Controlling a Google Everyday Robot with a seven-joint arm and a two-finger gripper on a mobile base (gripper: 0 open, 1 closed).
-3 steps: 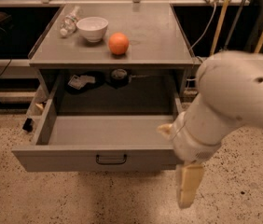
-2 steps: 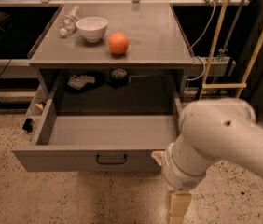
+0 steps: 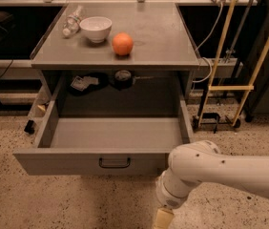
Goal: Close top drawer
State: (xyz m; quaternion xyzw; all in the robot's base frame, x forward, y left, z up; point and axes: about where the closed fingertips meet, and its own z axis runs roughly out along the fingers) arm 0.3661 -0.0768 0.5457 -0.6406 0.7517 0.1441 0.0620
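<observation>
The top drawer (image 3: 91,160) is a wide, shallow grey metal drawer, pulled far out from under the grey cabinet top (image 3: 158,37). Its flat front panel faces me, with a small dark loop handle (image 3: 114,163) at centre. The inside of the drawer looks empty but for a few small items at its back. My white arm (image 3: 220,171) comes in from the lower right, and its wrist points down just below the drawer front's right end. My gripper (image 3: 163,219) shows only as a cream tip cut off by the bottom edge, below and to the right of the handle and not touching the drawer.
On the cabinet top stand a white bowl (image 3: 96,28), an orange (image 3: 122,44) and a clear plastic bottle (image 3: 71,22) lying down. Small dark items (image 3: 120,76) lie inside the drawer, at its back. Yellow poles (image 3: 222,46) and cables stand to the right. The floor is speckled.
My arm has swung down and to the left, from beside the drawer's right end to below the front panel's right corner. The drawer has stayed open in the same place.
</observation>
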